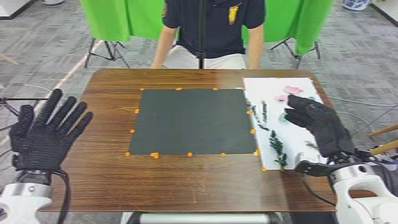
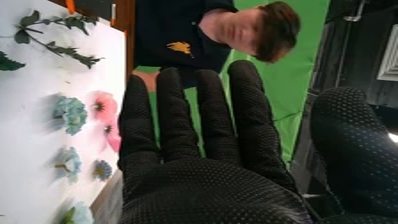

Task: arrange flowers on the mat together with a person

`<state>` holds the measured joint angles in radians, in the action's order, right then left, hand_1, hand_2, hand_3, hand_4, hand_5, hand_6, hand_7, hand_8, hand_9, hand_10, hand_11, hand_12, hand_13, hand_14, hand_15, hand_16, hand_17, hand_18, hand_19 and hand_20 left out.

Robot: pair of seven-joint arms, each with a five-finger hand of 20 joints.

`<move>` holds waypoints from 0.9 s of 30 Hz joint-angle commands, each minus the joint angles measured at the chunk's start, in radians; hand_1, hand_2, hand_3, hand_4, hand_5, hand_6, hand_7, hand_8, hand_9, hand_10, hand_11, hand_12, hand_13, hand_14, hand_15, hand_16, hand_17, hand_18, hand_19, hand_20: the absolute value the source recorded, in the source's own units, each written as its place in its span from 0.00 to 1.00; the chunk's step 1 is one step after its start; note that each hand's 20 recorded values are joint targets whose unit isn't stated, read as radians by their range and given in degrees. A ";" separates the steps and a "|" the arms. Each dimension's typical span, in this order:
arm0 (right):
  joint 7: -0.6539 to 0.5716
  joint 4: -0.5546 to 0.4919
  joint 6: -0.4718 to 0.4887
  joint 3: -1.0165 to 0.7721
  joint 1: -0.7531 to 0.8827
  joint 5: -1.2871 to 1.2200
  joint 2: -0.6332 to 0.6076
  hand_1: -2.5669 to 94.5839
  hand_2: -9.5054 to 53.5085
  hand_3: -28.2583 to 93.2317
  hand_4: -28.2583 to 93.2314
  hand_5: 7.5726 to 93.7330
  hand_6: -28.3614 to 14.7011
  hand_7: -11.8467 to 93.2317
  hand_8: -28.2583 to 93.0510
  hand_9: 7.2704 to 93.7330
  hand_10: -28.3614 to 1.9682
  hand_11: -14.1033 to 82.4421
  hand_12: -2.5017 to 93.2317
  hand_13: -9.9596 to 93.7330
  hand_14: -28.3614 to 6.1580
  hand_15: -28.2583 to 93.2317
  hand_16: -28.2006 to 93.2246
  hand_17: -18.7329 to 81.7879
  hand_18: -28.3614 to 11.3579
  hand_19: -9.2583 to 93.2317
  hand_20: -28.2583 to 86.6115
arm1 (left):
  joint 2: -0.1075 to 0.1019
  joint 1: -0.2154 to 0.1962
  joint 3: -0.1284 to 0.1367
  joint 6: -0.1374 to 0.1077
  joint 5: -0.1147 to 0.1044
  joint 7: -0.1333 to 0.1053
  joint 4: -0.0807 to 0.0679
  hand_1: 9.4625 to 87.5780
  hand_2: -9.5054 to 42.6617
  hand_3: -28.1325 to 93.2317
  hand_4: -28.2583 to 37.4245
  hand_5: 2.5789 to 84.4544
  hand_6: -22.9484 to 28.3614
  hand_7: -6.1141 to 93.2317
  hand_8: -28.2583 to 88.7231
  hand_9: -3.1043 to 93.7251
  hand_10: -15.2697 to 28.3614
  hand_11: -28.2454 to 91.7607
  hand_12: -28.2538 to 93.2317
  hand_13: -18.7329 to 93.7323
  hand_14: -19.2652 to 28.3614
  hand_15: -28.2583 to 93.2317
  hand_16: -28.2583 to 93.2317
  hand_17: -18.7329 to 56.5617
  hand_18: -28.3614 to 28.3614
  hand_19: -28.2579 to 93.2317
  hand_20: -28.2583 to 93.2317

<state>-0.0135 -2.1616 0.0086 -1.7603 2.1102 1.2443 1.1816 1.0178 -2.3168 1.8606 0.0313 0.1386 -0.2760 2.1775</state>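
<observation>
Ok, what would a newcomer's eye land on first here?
Probably the big dark mat in the middle of the brown table. Next, the pink flowers toward the far end of the white sheet, beside the right robot hand. Then the open left robot hand at the table's left edge.

arms white | wrists silvery | cables black | gloves black, dotted

Dark rectangular mat lying flat on the brown counter, orange dots along its edges, white sheet at its right, pink flowers side by side on the sheet, pale blue flowers in a row beside them, leafy dark-green stems lying flat nearer the mat.
</observation>
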 commanded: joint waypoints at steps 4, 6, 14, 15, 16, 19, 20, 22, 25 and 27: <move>0.006 -0.004 -0.004 0.005 0.010 0.004 0.002 0.16 0.42 0.92 0.03 0.44 0.64 0.26 0.14 0.42 0.61 0.20 0.14 0.44 0.51 0.35 0.33 0.32 0.31 0.43 0.34 | 0.006 -0.010 0.001 -0.013 -0.004 0.010 0.001 0.21 0.41 0.79 0.00 0.43 0.55 0.13 0.17 0.36 0.66 0.33 0.28 0.40 0.72 0.38 0.22 0.18 0.76 0.45 0.34; 0.006 -0.003 -0.004 0.006 0.005 0.004 0.004 0.16 0.42 0.92 0.03 0.44 0.63 0.26 0.14 0.42 0.61 0.20 0.14 0.44 0.51 0.35 0.33 0.32 0.31 0.43 0.34 | 0.005 -0.011 0.001 -0.014 -0.006 0.007 0.003 0.20 0.41 0.79 0.00 0.43 0.55 0.13 0.17 0.36 0.66 0.33 0.29 0.40 0.73 0.38 0.22 0.18 0.76 0.45 0.34; 0.008 -0.002 -0.003 0.009 -0.001 0.008 0.006 0.16 0.42 0.92 0.03 0.44 0.63 0.26 0.14 0.42 0.61 0.20 0.14 0.44 0.52 0.34 0.33 0.32 0.31 0.43 0.34 | 0.006 -0.010 -0.001 -0.012 -0.007 0.004 0.002 0.20 0.41 0.79 0.00 0.44 0.55 0.13 0.17 0.37 0.67 0.33 0.29 0.41 0.74 0.39 0.22 0.18 0.77 0.46 0.35; 0.009 -0.002 -0.002 0.008 0.000 0.008 0.007 0.16 0.42 0.92 0.03 0.44 0.63 0.26 0.14 0.42 0.61 0.20 0.14 0.44 0.52 0.34 0.33 0.32 0.31 0.43 0.34 | 0.007 -0.010 -0.001 -0.015 -0.006 0.003 0.003 0.20 0.41 0.79 0.00 0.44 0.55 0.13 0.17 0.37 0.67 0.33 0.29 0.41 0.74 0.39 0.22 0.18 0.77 0.46 0.35; 0.011 -0.003 -0.007 0.008 0.002 0.005 0.004 0.16 0.42 0.92 0.03 0.44 0.63 0.26 0.14 0.42 0.61 0.20 0.14 0.44 0.52 0.34 0.33 0.32 0.32 0.43 0.34 | 0.008 -0.013 -0.001 -0.017 -0.008 0.002 0.004 0.20 0.41 0.79 0.00 0.44 0.55 0.13 0.17 0.37 0.67 0.33 0.29 0.41 0.74 0.39 0.22 0.18 0.77 0.46 0.35; 0.010 -0.005 -0.005 0.005 0.008 0.003 0.004 0.16 0.42 0.92 0.03 0.45 0.63 0.26 0.14 0.42 0.61 0.20 0.14 0.44 0.52 0.34 0.33 0.32 0.32 0.43 0.34 | 0.010 -0.020 -0.001 -0.021 -0.011 -0.001 0.009 0.21 0.41 0.79 0.00 0.44 0.55 0.13 0.17 0.37 0.67 0.33 0.30 0.41 0.74 0.39 0.22 0.18 0.77 0.46 0.35; 0.008 -0.006 -0.006 0.004 0.010 0.004 0.005 0.16 0.42 0.92 0.03 0.45 0.63 0.26 0.14 0.42 0.61 0.20 0.14 0.44 0.52 0.34 0.33 0.32 0.32 0.43 0.34 | 0.011 -0.018 -0.001 -0.021 -0.012 0.001 0.008 0.20 0.41 0.79 0.00 0.44 0.55 0.13 0.17 0.37 0.67 0.33 0.30 0.41 0.74 0.39 0.22 0.18 0.77 0.46 0.35; 0.007 -0.004 -0.002 0.005 0.006 0.005 0.008 0.16 0.42 0.92 0.03 0.45 0.63 0.26 0.14 0.42 0.61 0.20 0.14 0.44 0.52 0.34 0.33 0.32 0.32 0.43 0.34 | 0.012 -0.019 0.000 -0.019 -0.019 -0.003 0.009 0.20 0.41 0.79 0.00 0.44 0.55 0.13 0.17 0.37 0.67 0.34 0.30 0.41 0.74 0.39 0.22 0.18 0.77 0.46 0.35; 0.006 -0.006 -0.002 0.001 0.009 0.006 0.012 0.16 0.42 0.92 0.03 0.45 0.63 0.26 0.14 0.42 0.61 0.20 0.14 0.44 0.52 0.34 0.33 0.32 0.32 0.43 0.34 | 0.011 -0.017 -0.001 -0.020 -0.015 -0.001 0.009 0.20 0.41 0.79 0.00 0.44 0.55 0.13 0.17 0.37 0.67 0.34 0.30 0.41 0.74 0.40 0.22 0.18 0.77 0.46 0.35; 0.007 -0.007 -0.005 0.001 0.014 0.005 0.010 0.16 0.42 0.92 0.03 0.45 0.63 0.26 0.14 0.42 0.61 0.20 0.14 0.44 0.52 0.34 0.33 0.32 0.32 0.43 0.34 | 0.012 -0.015 -0.003 -0.022 -0.017 -0.002 0.008 0.20 0.41 0.79 0.00 0.44 0.55 0.13 0.17 0.38 0.67 0.34 0.30 0.41 0.74 0.40 0.22 0.18 0.77 0.46 0.35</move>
<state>-0.0122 -2.1607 0.0091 -1.7548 2.1075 1.2453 1.1835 1.0207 -2.3222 1.8600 0.0213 0.1284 -0.2779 2.1829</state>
